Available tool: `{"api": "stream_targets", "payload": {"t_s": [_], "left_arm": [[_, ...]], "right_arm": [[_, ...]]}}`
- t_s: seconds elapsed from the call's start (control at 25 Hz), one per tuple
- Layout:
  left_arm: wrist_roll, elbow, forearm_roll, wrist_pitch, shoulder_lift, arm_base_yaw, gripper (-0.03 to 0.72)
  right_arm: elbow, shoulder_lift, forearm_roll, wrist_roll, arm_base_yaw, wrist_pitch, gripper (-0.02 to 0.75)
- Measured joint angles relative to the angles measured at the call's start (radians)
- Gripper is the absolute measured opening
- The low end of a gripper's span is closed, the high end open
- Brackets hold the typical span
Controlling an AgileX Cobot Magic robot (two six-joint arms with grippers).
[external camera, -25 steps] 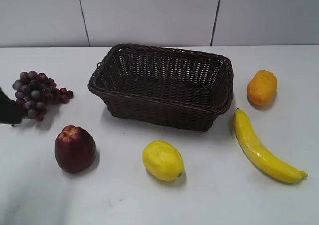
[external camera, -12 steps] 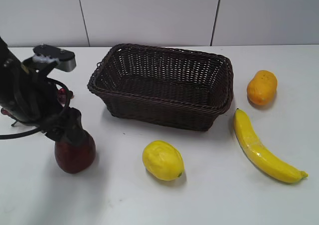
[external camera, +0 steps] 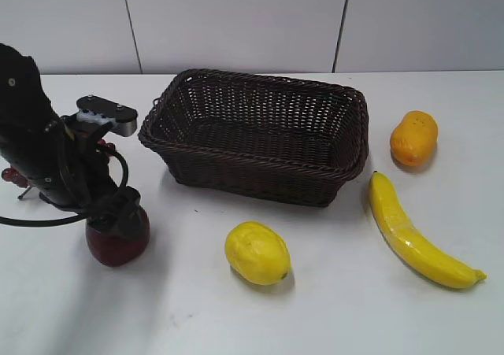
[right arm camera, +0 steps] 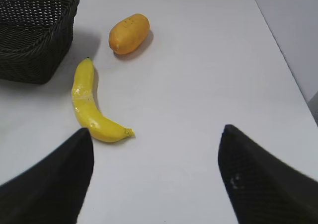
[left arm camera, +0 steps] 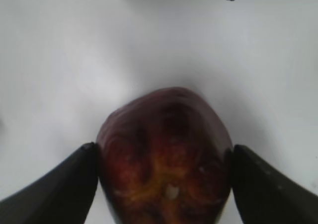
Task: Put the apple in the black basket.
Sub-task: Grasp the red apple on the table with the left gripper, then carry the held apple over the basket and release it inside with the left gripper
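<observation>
The dark red apple [external camera: 118,243] sits on the white table at the front left, clear of the black basket [external camera: 252,166]. My left gripper [external camera: 118,212] is down over its top. In the left wrist view the apple [left arm camera: 164,134] fills the gap between the two fingers of the left gripper [left arm camera: 164,152], which are spread wide and lie close against its sides. The apple rests on the table. My right gripper [right arm camera: 155,134] is open and empty above bare table; it does not show in the exterior view. The basket [right arm camera: 35,35] is empty.
A lemon [external camera: 257,253] lies in front of the basket. A banana [external camera: 413,233] and an orange-yellow fruit [external camera: 413,138] lie to its right; both show in the right wrist view. The left arm hides most of the grapes [external camera: 9,174].
The left arm came in from the left, moved over the apple and lowered, so its fingers now straddle the apple. The apple has shifted slightly toward the back; the other fruit have not moved.
</observation>
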Motion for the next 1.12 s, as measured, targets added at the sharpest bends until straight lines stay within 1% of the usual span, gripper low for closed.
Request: {"api": "stream_targets", "payload": {"t_s": [0.16,0.28,0.4,0.48,0.6,0.8,0.92,1.12], "left_arm": [[0.000,-0.003,0.004,0.052,-0.010,0.000,0.597],[0.000,-0.005,0.006,0.101,-0.072,0.000,0.597],[0.000,-0.060,0.009,0.135,-0.159,0.000,0.597],[0.000,-0.137,0.006,0.142,-0.201,0.000,0.597],[0.000,-0.305,-0.026,0.149,-0.208,0.000,0.596],[0.000,-0.574,-0.092,0.179,-0.103,-0.006,0.596],[0.000,-0.686,-0.097,0.190,0.005,-0.034,0.594],[0.000,-0.783,-0.095,0.189,0.188,-0.107,0.594]], "right_arm": [[0.000,0.000,0.000,0.000,0.000,0.000,0.588],[0.000,0.000,0.000,0.000,0.000,0.000,0.588],[0.000,0.000,0.000,0.000,0.000,0.000,0.588],[0.000,0.000,0.000,0.000,0.000,0.000,0.588],[0.000,0.000,0.000,0.000,0.000,0.000,0.588],[0.000,0.000,0.000,0.000,0.000,0.000,0.588],[0.000,0.000,0.000,0.000,0.000,0.000,0.588],[0.000,0.000,0.000,0.000,0.000,0.000,0.588]]}}
